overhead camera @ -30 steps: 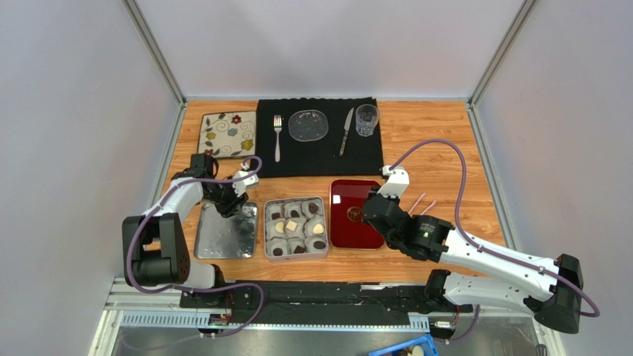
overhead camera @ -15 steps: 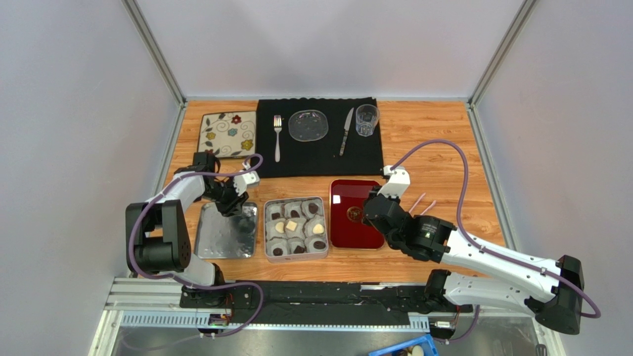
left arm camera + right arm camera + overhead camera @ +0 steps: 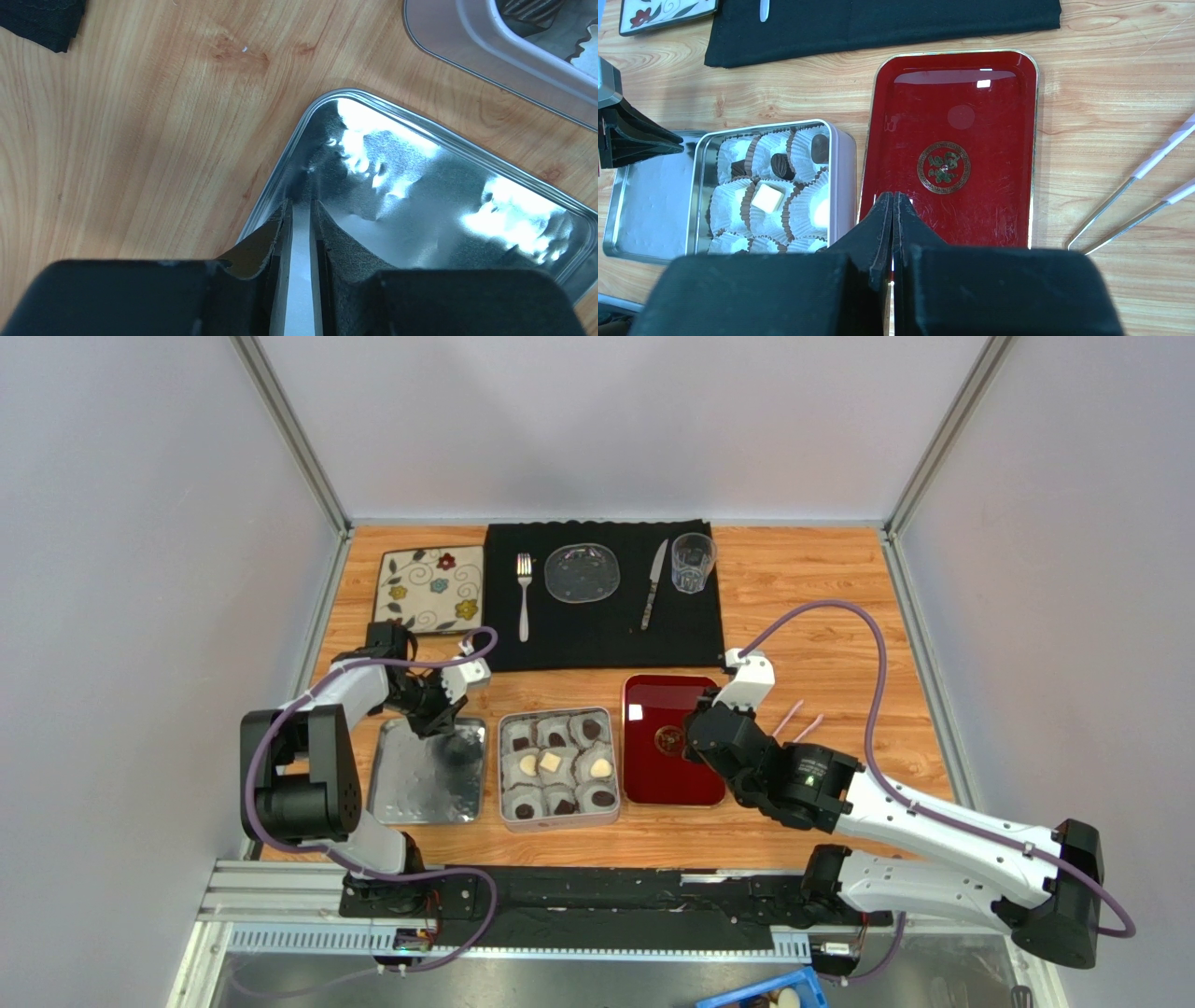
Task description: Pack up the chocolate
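Note:
The chocolate [image 3: 551,762], dark brown and cream-white pieces in white paper cups, fills the open silver tin [image 3: 558,714] at centre. It also shows in the right wrist view [image 3: 768,197]. The tin's shiny lid [image 3: 421,787] lies left of it. My left gripper [image 3: 432,711] is nearly shut, just inside the lid's far rim. In the left wrist view the fingers [image 3: 302,206] are slightly apart over the lid [image 3: 435,203]. My right gripper [image 3: 697,732] is shut and empty, above the red tray [image 3: 962,105].
The red tray [image 3: 659,773] sits right of the tin. Two thin sticks [image 3: 794,720] lie right of it. A black cloth [image 3: 603,623] at the back holds a fork, glass plate, knife and glass. A patterned plate [image 3: 431,587] is back left.
My left arm has shifted toward the back and to the right a little, with its gripper staying at the lid's far edge. The right arm has barely moved.

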Motion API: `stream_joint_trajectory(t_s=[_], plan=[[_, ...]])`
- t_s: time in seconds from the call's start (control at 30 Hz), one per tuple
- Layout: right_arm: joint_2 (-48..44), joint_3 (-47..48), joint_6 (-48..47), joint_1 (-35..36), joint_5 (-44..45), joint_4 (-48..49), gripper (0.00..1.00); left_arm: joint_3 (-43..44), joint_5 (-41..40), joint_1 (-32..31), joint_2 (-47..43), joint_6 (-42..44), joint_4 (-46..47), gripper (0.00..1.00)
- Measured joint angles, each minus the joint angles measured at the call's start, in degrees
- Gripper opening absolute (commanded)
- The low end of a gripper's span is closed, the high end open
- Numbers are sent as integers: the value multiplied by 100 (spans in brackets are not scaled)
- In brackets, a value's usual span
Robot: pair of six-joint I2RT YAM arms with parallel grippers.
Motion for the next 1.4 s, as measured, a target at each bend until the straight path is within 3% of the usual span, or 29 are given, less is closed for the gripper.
stream_joint_trajectory(t_s=[0.5, 0.83, 1.13, 1.17, 1.23, 1.4], plan=[[-140, -17, 107, 31, -57, 0, 0, 15, -229, 0, -9, 76, 50, 0], [-247, -120, 210, 72, -66, -15, 0, 13, -417, 0, -339, 282, 125, 0], [-302, -212, 238, 76, -105, -57, 0, 13, -415, 4, -339, 295, 173, 25], [-299, -219, 238, 76, -107, -59, 0, 13, -409, 4, -339, 297, 177, 46], [-291, -223, 238, 76, -111, -61, 0, 13, -374, 4, -337, 319, 177, 71], [-282, -225, 238, 76, -116, -59, 0, 39, -271, 4, -306, 297, 125, 69]])
